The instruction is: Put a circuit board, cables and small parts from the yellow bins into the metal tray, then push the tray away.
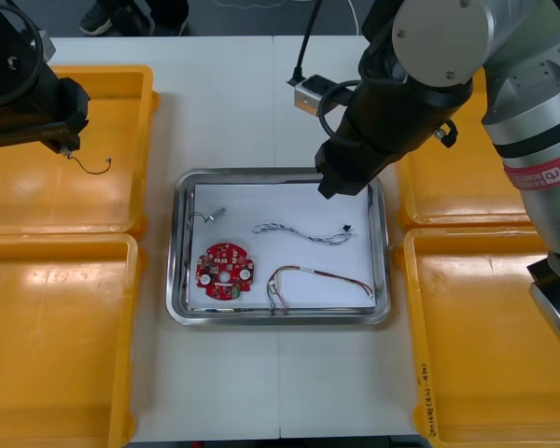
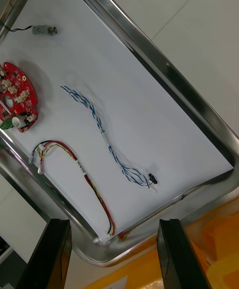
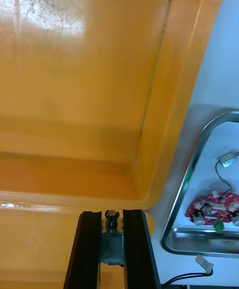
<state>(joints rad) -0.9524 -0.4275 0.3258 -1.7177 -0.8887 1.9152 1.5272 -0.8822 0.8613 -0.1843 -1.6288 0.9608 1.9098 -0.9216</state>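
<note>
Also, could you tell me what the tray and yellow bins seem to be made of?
Tray: polished metal, by its mirror-bright rim; inside matte white, perhaps a paper liner. Yellow bins: seemingly moulded plastic, glossy, with soft glare and rounded corners. The left hand holds a small metal part over one.

**Light Table and Dark Floor Being Shown**

A light table is being viewed steeply from above. A thin seam is being seen running along the table's middle, toward its near edge. Beyond the table's far edge, a strip of dark floor is being shown. Bare stretches of the table are also being shown in the right wrist view and the left wrist view.
</note>
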